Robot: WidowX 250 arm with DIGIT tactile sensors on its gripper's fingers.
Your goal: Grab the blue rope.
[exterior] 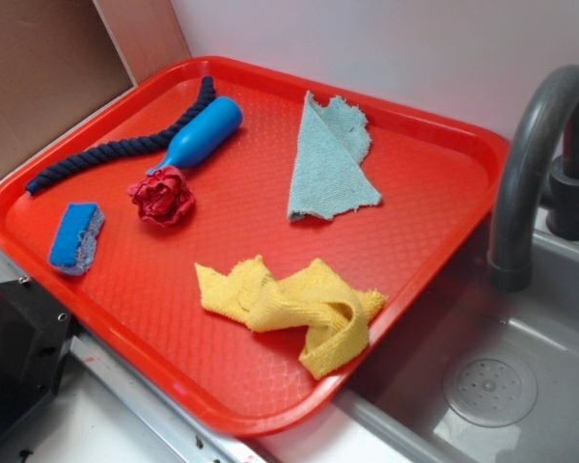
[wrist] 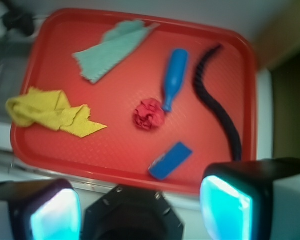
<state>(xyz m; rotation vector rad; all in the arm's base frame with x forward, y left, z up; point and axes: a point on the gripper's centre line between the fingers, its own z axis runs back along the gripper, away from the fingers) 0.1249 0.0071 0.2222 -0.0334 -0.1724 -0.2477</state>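
From the wrist view I see my gripper (wrist: 140, 210) at the bottom edge, its 2 glowing pads (wrist: 225, 207) spread wide apart with nothing between them; the exterior view does not show the gripper at all. The gripper hangs high over the near rim of the red tray (exterior: 444, 207).

The blue rope (exterior: 116, 149) lies along the tray's far-left side in the exterior view, gently curved, one end close to the rim. The bright blue bottle (exterior: 201, 133) lies just beside it, perhaps touching near the rope's upper end, though I cannot tell for sure. A crumpled red cloth (exterior: 162, 198) sits at the bottle's narrow end. A small blue sponge (exterior: 75, 236) lies near the rope's lower end, apart from it. A teal cloth (exterior: 328, 159) and a yellow cloth (exterior: 294, 307) lie well away across the tray. Nothing covers the rope.

Both views show the grey sink (exterior: 492, 376), which the tray's corner overhangs, the dark faucet (exterior: 536, 154), the white wall and the white worktop (exterior: 96, 424).
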